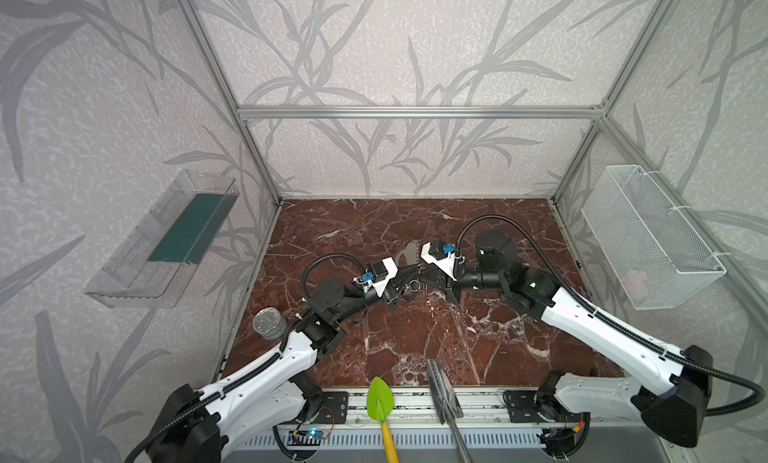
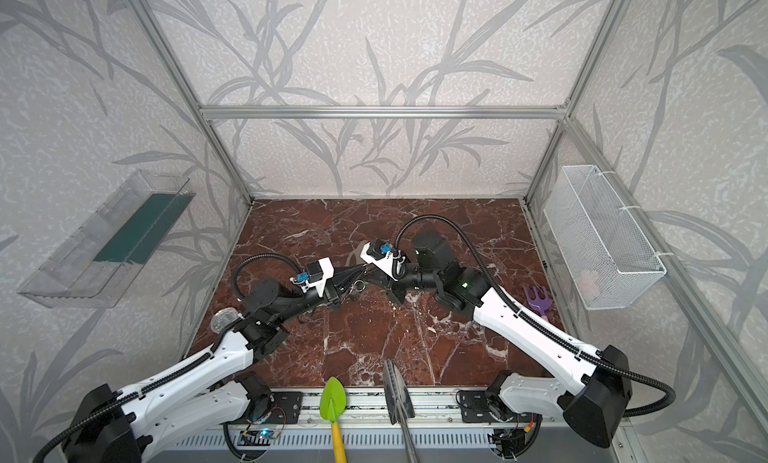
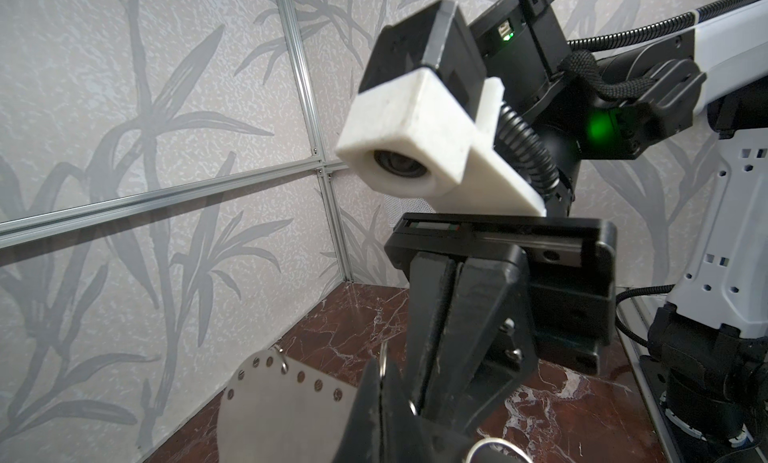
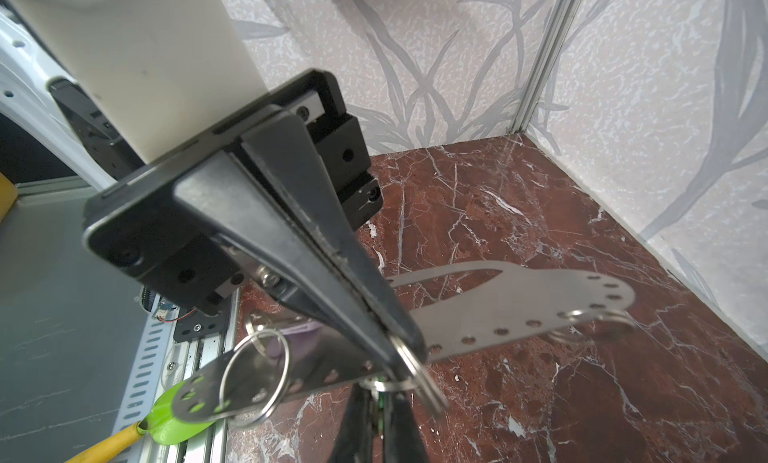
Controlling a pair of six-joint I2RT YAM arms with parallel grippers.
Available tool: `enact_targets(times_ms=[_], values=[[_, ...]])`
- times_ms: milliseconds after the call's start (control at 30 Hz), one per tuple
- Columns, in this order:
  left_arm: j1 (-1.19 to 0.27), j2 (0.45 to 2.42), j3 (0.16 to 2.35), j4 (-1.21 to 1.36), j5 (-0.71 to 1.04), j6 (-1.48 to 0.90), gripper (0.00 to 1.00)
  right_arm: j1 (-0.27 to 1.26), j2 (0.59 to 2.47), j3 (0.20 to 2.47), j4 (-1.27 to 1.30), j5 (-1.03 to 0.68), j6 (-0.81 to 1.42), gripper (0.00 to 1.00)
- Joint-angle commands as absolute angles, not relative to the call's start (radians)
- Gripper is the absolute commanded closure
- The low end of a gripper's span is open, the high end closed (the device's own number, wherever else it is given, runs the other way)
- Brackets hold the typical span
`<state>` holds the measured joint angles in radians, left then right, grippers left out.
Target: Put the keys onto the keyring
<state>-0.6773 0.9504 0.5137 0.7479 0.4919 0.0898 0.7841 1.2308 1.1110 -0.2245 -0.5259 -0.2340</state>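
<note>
Both grippers meet mid-air at the keyring.
Left gripper clamped tight on the keyring; right gripper pinched closed on the keyring's ring.

Both arms reach toward the middle of the frame over the red-brown marble worktop, and the left hand and right hand meet tip to tip there. A small metal ring shows between them, and an edge of the keyring shows just above. A purple rake lies at right, a tin can at left, and a green trowel at the bottom edge.
</note>
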Motion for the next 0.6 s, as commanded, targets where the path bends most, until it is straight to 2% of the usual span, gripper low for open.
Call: enact_targets(times_ms=[0,167,233,333,567], values=[[-0.675,0.952,0.514,0.828,0.510,0.062,1.00,0.820,1.256,1.153,-0.279,-0.606,-0.268,1.00],[-0.676,0.957,0.485,0.895,0.512,0.035,1.00,0.822,1.248,1.148,-0.281,-0.540,-0.265,1.00],[-0.674,0.955,0.482,0.896,0.511,0.034,1.00,0.822,1.228,1.134,-0.276,-0.498,-0.262,0.94],[-0.671,0.950,0.463,0.935,0.511,0.024,1.00,0.822,1.189,1.111,-0.274,-0.451,-0.268,0.75],[-0.633,0.950,0.434,1.017,0.558,-0.042,1.00,0.819,1.092,1.083,-0.311,-0.383,-0.285,0.68]])
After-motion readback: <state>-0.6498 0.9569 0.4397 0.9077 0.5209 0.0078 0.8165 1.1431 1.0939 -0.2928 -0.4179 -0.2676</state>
